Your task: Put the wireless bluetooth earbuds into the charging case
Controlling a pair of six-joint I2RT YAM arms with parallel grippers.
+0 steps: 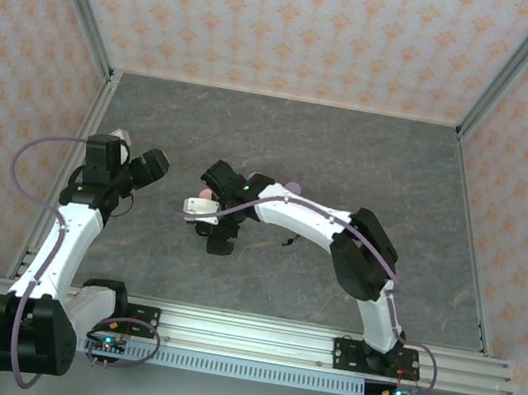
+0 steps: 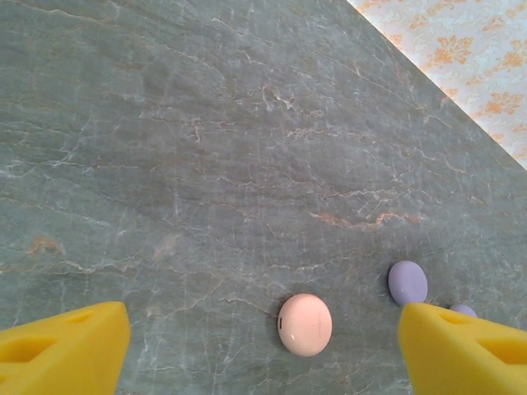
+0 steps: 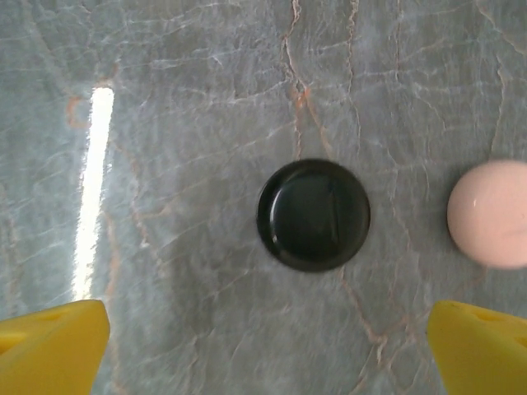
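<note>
The right tool (image 3: 268,341), fingers (image 3: 49,350) spread and empty, hovers above the closed black charging case (image 3: 313,216) on the counter (image 3: 189,123), a pink case (image 3: 490,214) near it, as the left tool (image 2: 263,346), likewise spread, overlooks a lilac case (image 2: 408,282); opening a lid and fetching earbuds likely comes next.

Grey veined tabletop (image 1: 351,161), papered walls (image 1: 303,22)
Orange motifs on cream across top, left and right; aluminium rails (image 1: 252,329) cross the lower frame; a glare streak (image 3: 90,189) lies left in the right wrist view

Top external: high, behind, down on whole table (image 1: 351,161). Left wrist oblique, right wrist straight down, both close; both catch pink round case (image 2: 305,324).
</note>
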